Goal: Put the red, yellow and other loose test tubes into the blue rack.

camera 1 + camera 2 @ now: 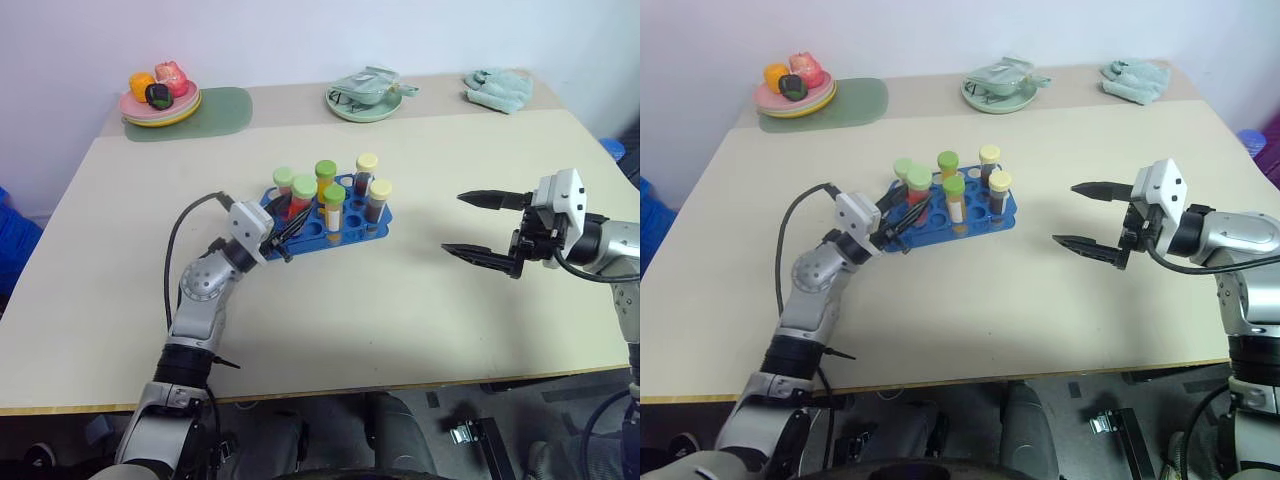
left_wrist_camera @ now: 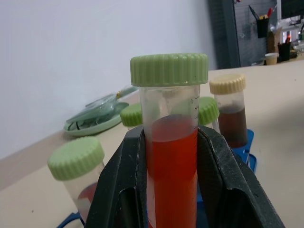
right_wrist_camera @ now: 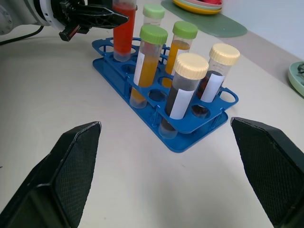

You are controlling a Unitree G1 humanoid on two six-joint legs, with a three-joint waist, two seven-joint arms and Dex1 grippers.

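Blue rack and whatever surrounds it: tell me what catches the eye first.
The blue rack stands mid-table, packed with capped tubes. At its near-left corner the left gripper is shut on the red tube, green-capped and not yet down in the rack. To the right, the right gripper hangs wide open over bare table.

Beige worktop (image 1: 400,300) under everything. At far edge: stacked plates (image 1: 160,108) with toy fruit (image 1: 160,85), set on green mat (image 1: 215,112); pale green dish (image 1: 365,100) holding crumpled item; light teal cloth (image 1: 498,88), well apart.
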